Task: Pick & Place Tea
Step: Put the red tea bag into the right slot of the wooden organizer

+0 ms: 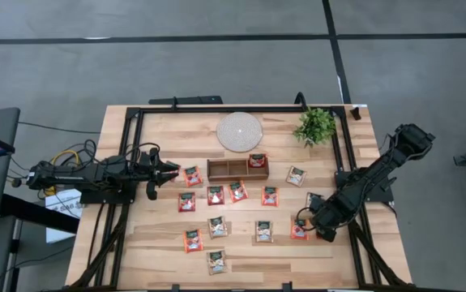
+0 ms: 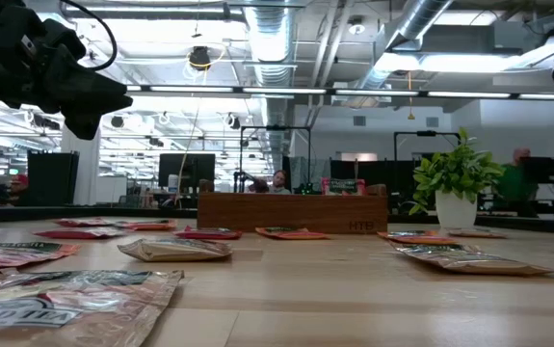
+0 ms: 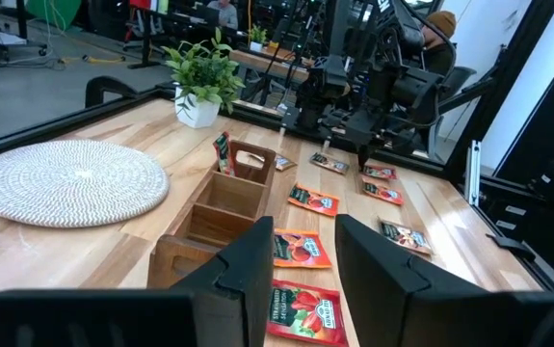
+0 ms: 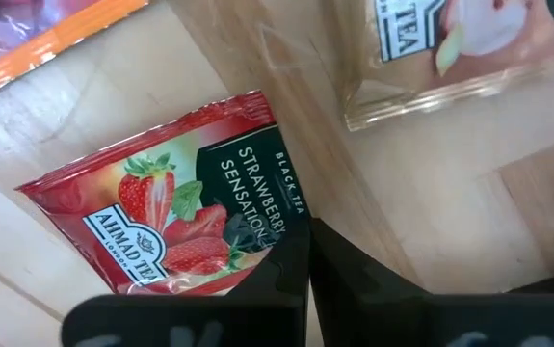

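Wooden table [image 1: 160, 243], right claw [image 4: 307, 260] pinching strawberry sachet's [image 4: 175, 217] edge

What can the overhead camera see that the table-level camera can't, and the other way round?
Only the high view shows the round white disc and the right gripper shut down at a red sachet. Only the low view shows the room behind, with ceiling ducts and a person. Both show the tray, the plant and scattered sachets.
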Available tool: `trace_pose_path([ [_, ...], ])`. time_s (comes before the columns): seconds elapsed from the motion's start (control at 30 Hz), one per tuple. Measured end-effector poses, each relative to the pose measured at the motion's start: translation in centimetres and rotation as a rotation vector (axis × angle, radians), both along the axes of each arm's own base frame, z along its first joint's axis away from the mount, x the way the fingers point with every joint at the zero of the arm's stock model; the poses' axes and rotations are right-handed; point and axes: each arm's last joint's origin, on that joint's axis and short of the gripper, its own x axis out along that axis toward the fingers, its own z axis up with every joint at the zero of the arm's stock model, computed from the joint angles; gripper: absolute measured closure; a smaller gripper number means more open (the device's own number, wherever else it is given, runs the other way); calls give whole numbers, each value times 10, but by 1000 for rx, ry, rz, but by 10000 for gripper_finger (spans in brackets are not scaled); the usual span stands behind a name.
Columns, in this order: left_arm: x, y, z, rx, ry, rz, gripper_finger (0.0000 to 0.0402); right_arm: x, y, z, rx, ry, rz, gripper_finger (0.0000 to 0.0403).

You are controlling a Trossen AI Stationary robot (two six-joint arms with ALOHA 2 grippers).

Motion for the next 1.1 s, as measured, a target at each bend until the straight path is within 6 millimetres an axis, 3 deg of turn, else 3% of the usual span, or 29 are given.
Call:
trace_pose_path([
  [0.9, 0, 0, 0, -2, -1, 0, 296, -13, -4, 27, 139, -66, 1, 403],
  [1.1, 0, 0, 0, -2, -1, 0, 296, -13, -3, 28, 139, -65, -4, 363],
])
